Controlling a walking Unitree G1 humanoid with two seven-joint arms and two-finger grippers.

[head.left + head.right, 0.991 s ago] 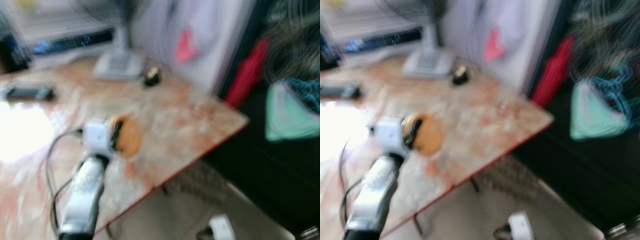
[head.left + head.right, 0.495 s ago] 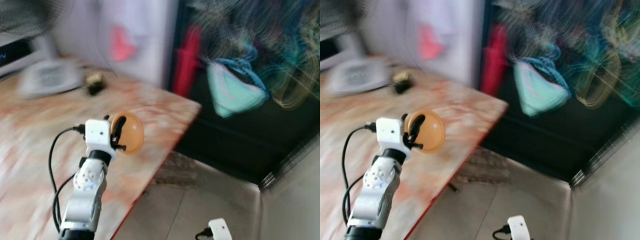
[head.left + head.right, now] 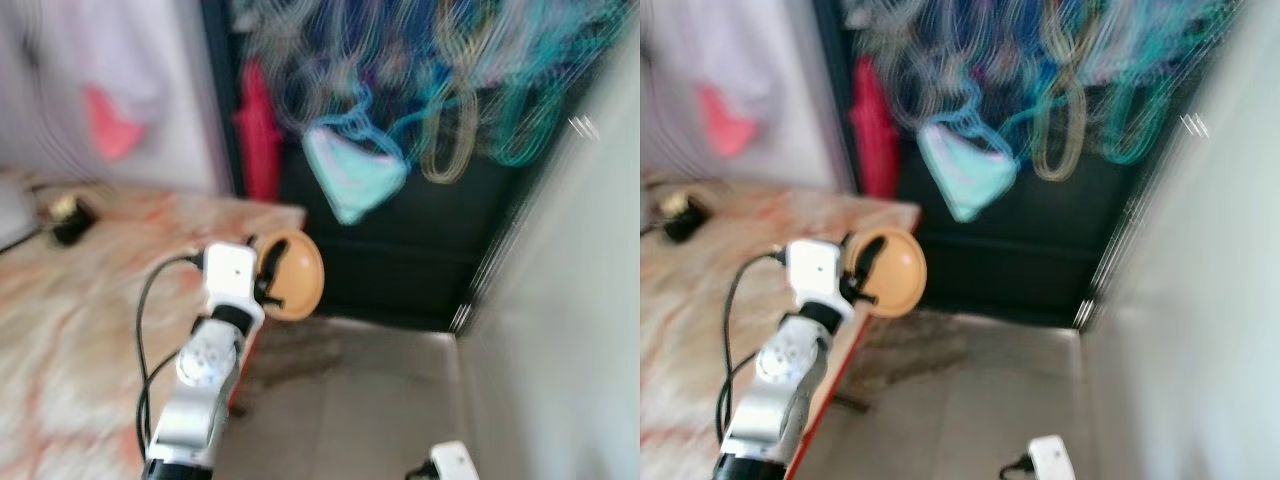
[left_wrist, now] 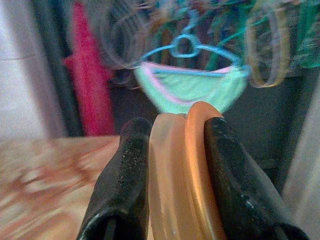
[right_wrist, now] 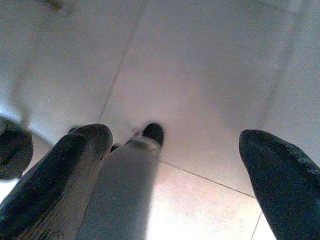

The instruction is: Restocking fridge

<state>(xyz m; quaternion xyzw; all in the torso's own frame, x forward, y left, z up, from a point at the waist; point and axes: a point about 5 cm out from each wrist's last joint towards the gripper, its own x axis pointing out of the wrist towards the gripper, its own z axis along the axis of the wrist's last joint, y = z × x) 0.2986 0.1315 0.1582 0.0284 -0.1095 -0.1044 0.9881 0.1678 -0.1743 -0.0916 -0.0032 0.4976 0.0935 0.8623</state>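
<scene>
1. Swung right since half a second ago; table corner now at about 9 o'clock, dark doorway with hangers across the top. Camera move, not the things.
2. Still pinched in the left gripper: one orange lid-like disc, held on edge past the table edge.
3. No readable writing, too blurred.
4. Counted: one mint garment on a blue hanger, one red thing at 11 o'clock.
5. Open tile floor from 5 to 6 o'clock.
6. Right gripper spread wide, hanging over floor.
</scene>
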